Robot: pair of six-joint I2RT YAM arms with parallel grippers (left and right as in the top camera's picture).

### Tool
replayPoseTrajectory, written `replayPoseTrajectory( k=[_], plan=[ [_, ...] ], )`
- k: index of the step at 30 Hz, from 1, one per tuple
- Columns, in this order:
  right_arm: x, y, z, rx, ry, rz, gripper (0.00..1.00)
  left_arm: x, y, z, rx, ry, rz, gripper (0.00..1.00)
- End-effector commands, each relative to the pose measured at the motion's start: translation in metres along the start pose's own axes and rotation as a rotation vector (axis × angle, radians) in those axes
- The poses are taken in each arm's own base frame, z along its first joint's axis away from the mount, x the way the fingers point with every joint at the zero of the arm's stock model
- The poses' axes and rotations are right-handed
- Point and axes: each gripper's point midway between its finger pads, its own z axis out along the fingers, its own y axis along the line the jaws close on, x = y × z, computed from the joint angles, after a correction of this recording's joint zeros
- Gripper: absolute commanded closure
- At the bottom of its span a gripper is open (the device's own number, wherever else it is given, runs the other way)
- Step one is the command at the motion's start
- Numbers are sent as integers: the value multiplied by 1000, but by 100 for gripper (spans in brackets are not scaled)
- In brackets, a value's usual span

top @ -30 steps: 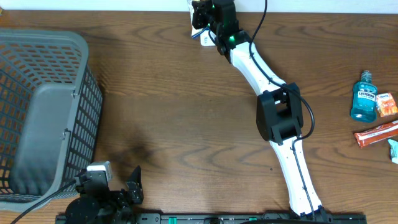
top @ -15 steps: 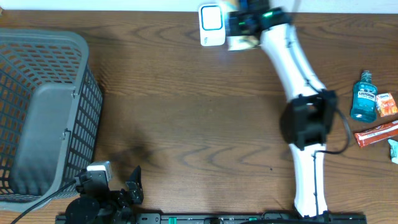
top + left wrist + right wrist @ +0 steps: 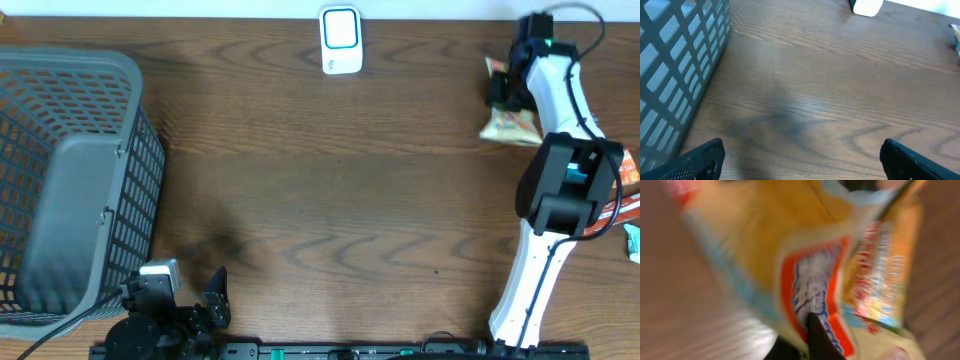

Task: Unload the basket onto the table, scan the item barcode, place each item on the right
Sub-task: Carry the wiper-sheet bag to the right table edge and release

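Note:
The item, a yellow and orange snack packet (image 3: 508,122), hangs near the table's far right with my right gripper (image 3: 503,92) shut on it. Seen from the right wrist, the packet (image 3: 790,245) fills the blurred frame, and one dark fingertip (image 3: 816,337) presses on its red and blue print; my right gripper (image 3: 810,327) pinches it there. The white barcode scanner (image 3: 340,40) stands at the back middle, well left of the packet, and it shows at the top of the left wrist view (image 3: 867,6). My left gripper (image 3: 800,160) rests open at the front left (image 3: 213,296), holding nothing.
A grey plastic basket (image 3: 70,62) takes up the left side, and its mesh wall (image 3: 675,60) sits close on my left gripper's left. Behind the right arm at the right edge lie an orange box (image 3: 628,170) and a red bar (image 3: 612,215).
My right arm has swung from the scanner at the back middle over to the far right, carrying the packet. The left arm has not moved.

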Motion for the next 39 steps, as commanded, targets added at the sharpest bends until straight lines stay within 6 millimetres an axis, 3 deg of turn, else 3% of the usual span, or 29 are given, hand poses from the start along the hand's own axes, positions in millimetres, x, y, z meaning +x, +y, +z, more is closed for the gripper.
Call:
replayPoseTrajectory(
  k=[1, 4, 6, 8, 10, 11, 13, 16, 17, 20, 23, 25, 29, 34, 39],
  plan=[
    [7, -70, 14, 163, 39, 85, 99, -1, 0, -1, 2, -3, 18, 1],
    [8, -121, 13, 239, 44, 160, 99, -1, 0, -1, 2, -3, 18, 1],
    [10, -142, 14, 247, 48, 202, 99, -1, 0, -1, 2, -3, 18, 1],
    [10, -153, 13, 231, 46, 231, 99, -1, 0, -1, 2, -3, 18, 1],
    [2, -145, 7, 126, 31, 201, 99, -1, 0, -1, 2, -3, 18, 1],
    [-4, -132, 0, 30, 16, 165, 90, -1, 0, -1, 2, -3, 18, 1],
    [-18, -110, -25, -111, -34, 136, 53, -1, 0, -1, 2, -3, 18, 1],
    [-40, -83, -83, -244, -146, 110, 6, -1, 0, -1, 2, -3, 18, 1],
    [-45, -77, -105, -264, -191, 97, 1, -1, 0, -1, 2, -3, 18, 1],
    [-55, -68, -182, -258, -346, 58, 1, -1, 0, -1, 2, -3, 18, 1],
    [-50, -60, -260, -278, -489, 27, 1, -1, 0, -1, 2, -3, 18, 1],
    [-36, -53, -314, -312, -575, 0, 1, -1, 0, -1, 2, -3, 18, 1],
    [4, -43, -396, -369, -702, -47, 1, -1, 0, -1, 2, -3, 18, 1],
    [67, -50, -475, -390, -840, -65, 1, -1, 0, -1, 2, -3, 18, 1],
    [120, -63, -537, -394, -1004, -71, 1, -1, 0, -1, 2, -3, 18, 1]
  ],
)
